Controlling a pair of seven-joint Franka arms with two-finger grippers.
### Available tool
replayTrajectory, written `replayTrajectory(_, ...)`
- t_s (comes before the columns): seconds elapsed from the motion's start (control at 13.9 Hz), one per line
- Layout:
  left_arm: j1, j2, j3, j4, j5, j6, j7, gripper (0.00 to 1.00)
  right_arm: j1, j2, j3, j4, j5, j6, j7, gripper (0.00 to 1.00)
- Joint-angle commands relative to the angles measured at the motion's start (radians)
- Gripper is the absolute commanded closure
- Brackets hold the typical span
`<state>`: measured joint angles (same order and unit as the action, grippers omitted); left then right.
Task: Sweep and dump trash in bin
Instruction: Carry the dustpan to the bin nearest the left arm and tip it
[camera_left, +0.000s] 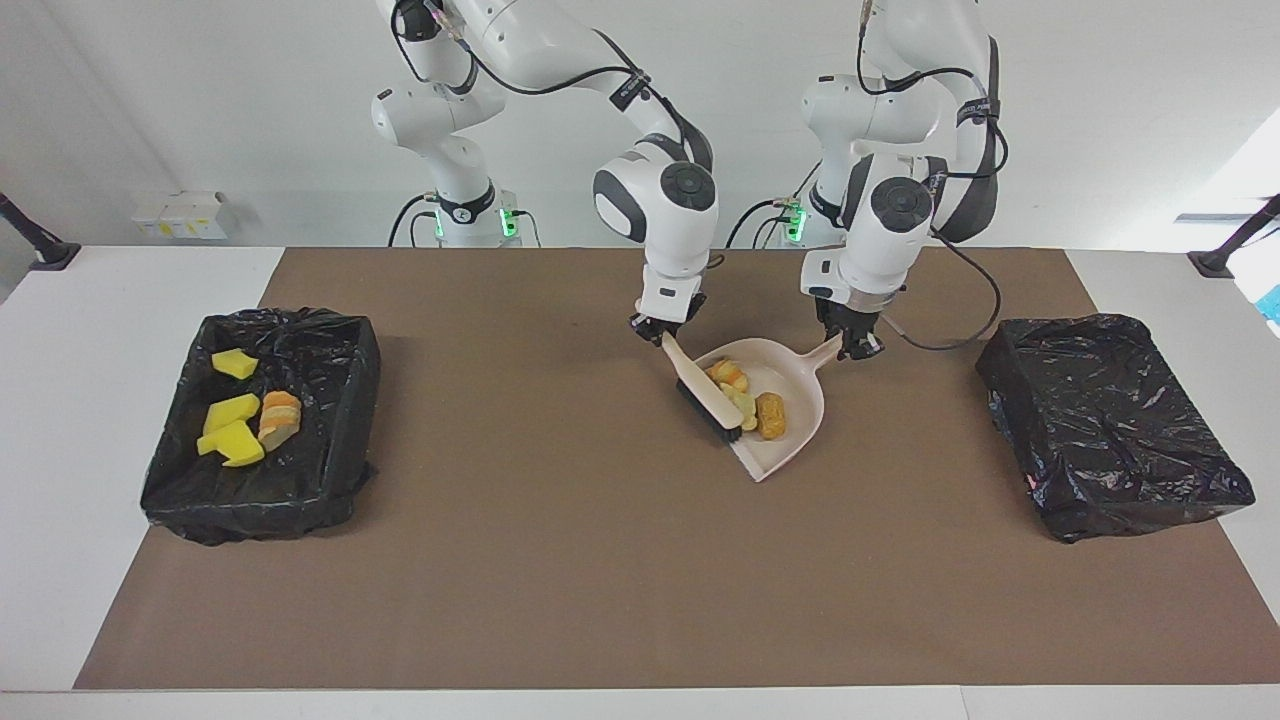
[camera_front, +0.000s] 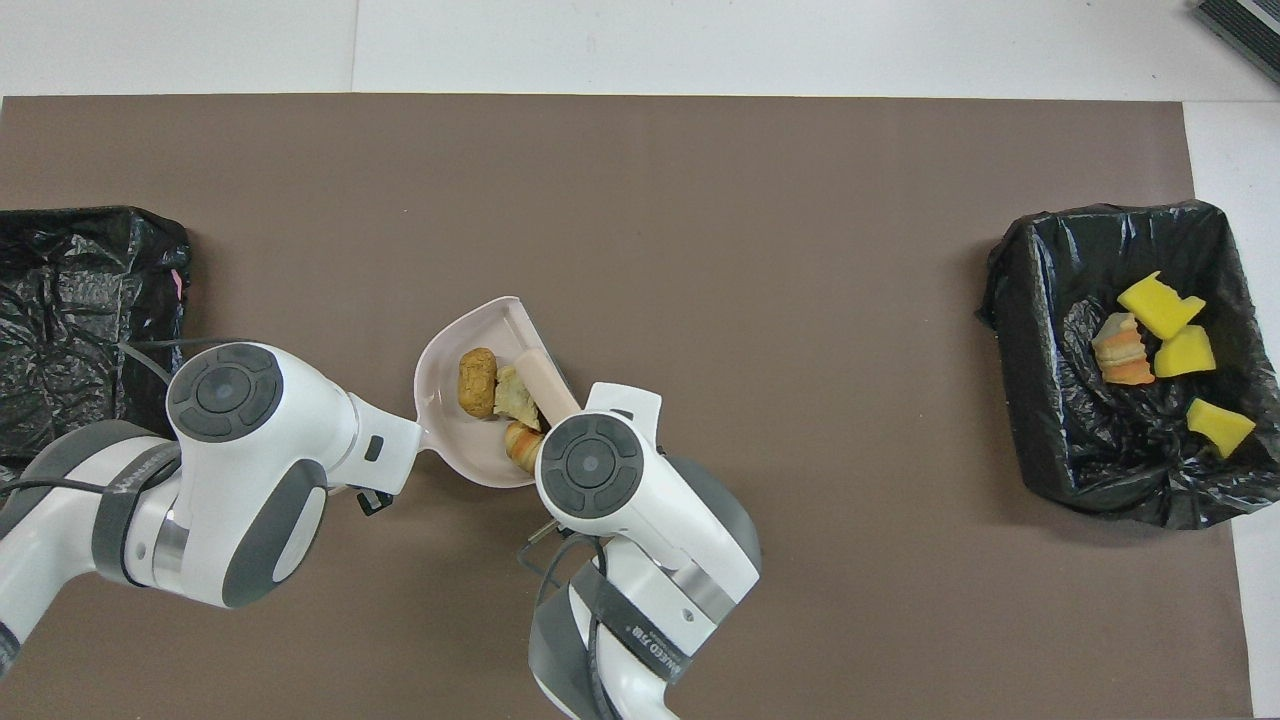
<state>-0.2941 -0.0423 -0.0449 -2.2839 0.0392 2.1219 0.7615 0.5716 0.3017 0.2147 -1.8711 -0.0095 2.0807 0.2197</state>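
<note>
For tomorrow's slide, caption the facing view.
Right gripper brushes scraps into the dustpan held by left gripper.

Two cameras cover one table. The facing view looks from high across the table toward the robots, taking in the whole brown mat (camera_left: 560, 560), both arms and the wall. The overhead view hangs above the robots' end, looking steeply down and forward, closer in. Both share the mat, the dustpan (camera_left: 790, 400) (camera_front: 445, 350) and two black-lined bins (camera_left: 330, 450) (camera_front: 1030, 330), turned half around.
</note>
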Motion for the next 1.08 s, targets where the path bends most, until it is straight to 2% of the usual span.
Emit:
replayTrajectory(0.0,-0.017,-0.016,0.013,-0.026,-0.008,0.087,-0.027,1.00,-0.019,-0.012,0.017,0.004,0.034,-0.022,-0.028,1.00)
replayTrajectory(0.14,-0.010,-0.008,0.014,-0.025,-0.025,0.147,-0.028,1.00,-0.042,-0.033,0.014,0.007,0.036,-0.047,-0.039,1.00)
replayTrajectory(0.36,-0.001,0.001,0.016,-0.019,-0.028,0.153,-0.028,1.00,-0.120,-0.128,0.014,0.007,0.042,-0.141,-0.045,1.00)
replayTrajectory(0.58,0.027,0.001,0.017,-0.016,-0.065,0.170,-0.028,1.00,-0.150,-0.205,0.014,0.007,0.043,-0.229,-0.025,1.00)
replayTrajectory(0.72,0.070,-0.013,0.016,0.000,-0.082,0.162,-0.031,1.00,-0.133,-0.252,0.021,-0.016,0.043,-0.301,0.114,1.00)
replayTrajectory(0.86,0.123,-0.027,0.016,0.044,-0.087,0.133,-0.031,1.00,-0.083,-0.295,0.026,-0.077,0.049,-0.286,0.246,1.00)
replayTrajectory(1.01,0.186,-0.036,0.017,0.104,-0.096,0.017,-0.027,1.00,-0.067,-0.337,0.028,-0.158,0.142,-0.201,0.346,1.00)
